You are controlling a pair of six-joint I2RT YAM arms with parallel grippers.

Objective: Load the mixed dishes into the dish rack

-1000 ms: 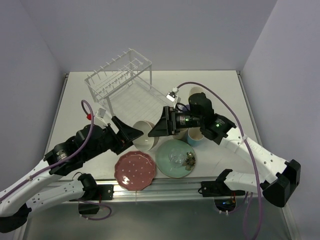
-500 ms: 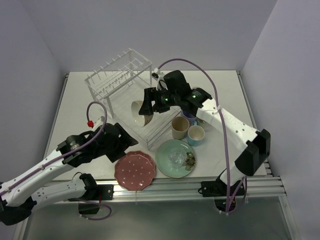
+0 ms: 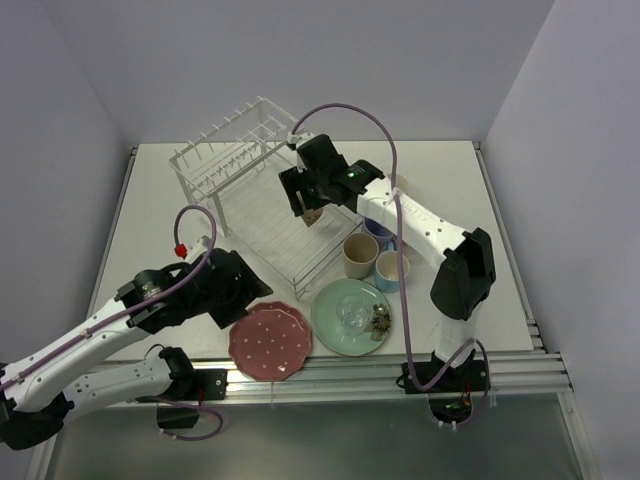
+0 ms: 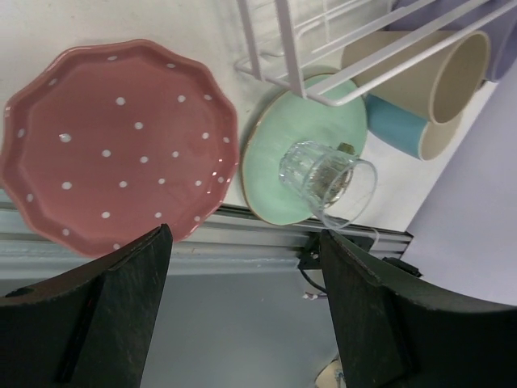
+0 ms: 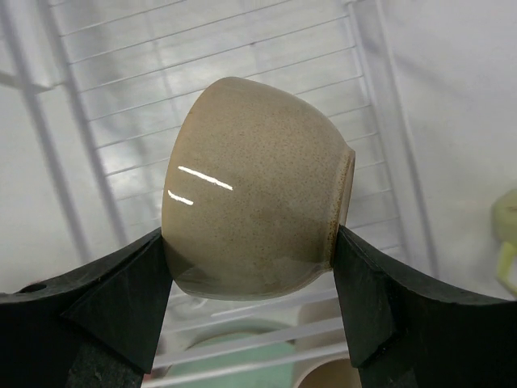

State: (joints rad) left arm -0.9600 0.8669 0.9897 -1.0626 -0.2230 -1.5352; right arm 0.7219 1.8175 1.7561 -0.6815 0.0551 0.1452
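Right gripper (image 5: 252,242) clamps the cream bowl (image 5: 254,186) between its fingers. The bowl lies on its side above the flat grid tray of the dish rack (image 3: 265,220); its glaze is speckled beige and glossy. Left gripper (image 4: 242,250), fingers spread wide, hangs near the pink dotted plate (image 4: 113,145).

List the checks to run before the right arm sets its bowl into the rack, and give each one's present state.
1. Grip: cream bowl clamped between both fingers of the right gripper: ok.
2. Position: cream bowl over the grid tray of the dish rack: ok.
3. Gap between cream bowl and tray: cannot tell.
4. Other arm: left gripper open, over the pink plate, apart from the rack: ok.
5. Later load: glass off the green plate: not ok, it lies on it.
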